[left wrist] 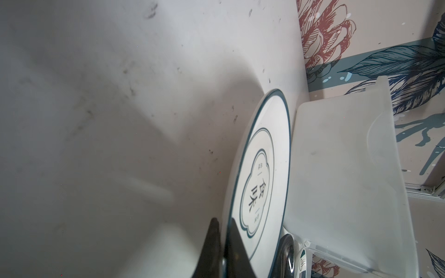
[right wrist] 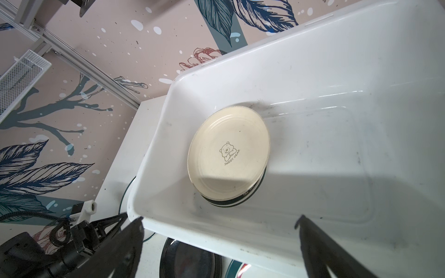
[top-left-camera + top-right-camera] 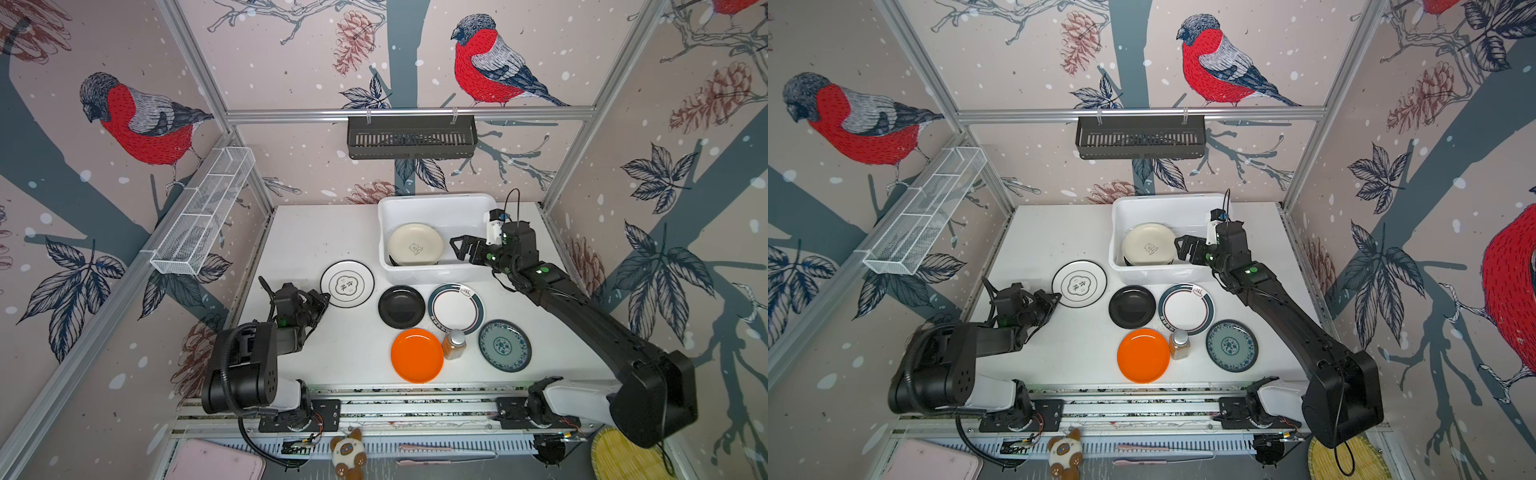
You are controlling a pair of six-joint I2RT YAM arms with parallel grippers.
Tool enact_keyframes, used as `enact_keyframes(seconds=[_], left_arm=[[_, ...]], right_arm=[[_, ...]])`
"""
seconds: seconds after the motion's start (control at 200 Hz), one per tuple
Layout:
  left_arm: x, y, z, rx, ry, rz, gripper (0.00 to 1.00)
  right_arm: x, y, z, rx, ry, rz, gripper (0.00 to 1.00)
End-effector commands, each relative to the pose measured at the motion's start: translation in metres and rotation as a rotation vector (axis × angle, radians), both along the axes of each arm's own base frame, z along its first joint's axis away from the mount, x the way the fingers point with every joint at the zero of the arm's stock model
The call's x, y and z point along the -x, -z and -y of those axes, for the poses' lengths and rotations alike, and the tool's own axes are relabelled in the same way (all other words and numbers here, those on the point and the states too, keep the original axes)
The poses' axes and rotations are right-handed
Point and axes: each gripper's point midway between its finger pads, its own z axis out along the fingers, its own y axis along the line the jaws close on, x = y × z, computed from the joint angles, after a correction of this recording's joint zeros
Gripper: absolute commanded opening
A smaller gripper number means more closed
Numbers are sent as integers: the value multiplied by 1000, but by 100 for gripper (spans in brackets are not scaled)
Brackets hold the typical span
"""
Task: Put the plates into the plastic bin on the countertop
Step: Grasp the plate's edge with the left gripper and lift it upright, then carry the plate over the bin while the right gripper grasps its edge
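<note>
The left gripper (image 1: 222,222) clamps only the near rim of the emblem plate (image 1: 262,168), the bin (image 1: 337,168) just beyond; so shallow a bite may let it slip or hit the wall.

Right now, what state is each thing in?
Left claw, shut on emblem plate.
Right claw, open over bin.
Emblem plate, rim pinched, on counter.
Cream plate, stacked in bin.
Black plate, on counter.
Teal-rimmed plate, on counter.
Orange plate, on counter.
Patterned plate, on counter.
Bottle, upright, capped.
</note>
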Motion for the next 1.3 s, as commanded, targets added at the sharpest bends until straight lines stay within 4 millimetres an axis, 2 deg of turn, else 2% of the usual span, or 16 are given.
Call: enact_keyframes(seconds=[0.0,0.21,0.355,0.505,0.595,0.69,0.856,1.036,1.156,1.296], left_arm=[[-2,-16,-12,-66,-27,26,0],[-11,-88,-21,-131,-52,176,0],[-13,-138,-21,-120,-78,335,0],[-15,-185,-19,-90,-81,455,0],[-18,-208,-10,-46,-53,516,0],[-23,-229,8,-42,-5,565,0],[-34,-247,53,-28,99,617,0],[-42,-254,93,5,199,638,0],[-43,-255,106,51,259,633,0],[-40,-248,117,44,275,613,0]], right_arm=[[-1,-4,-1,-20,3,11,100],[1,-7,-6,-53,-15,14,100],[5,-13,-19,-110,-76,19,100],[14,-23,-44,-196,-170,29,100],[20,-27,-68,-188,-232,38,100],[25,-29,-92,-150,-271,56,100],[25,-28,-122,-193,-316,51,100],[23,-30,-137,-252,-339,61,100],[26,-36,-141,-290,-342,86,100],[24,-34,-141,-285,-331,88,99]])
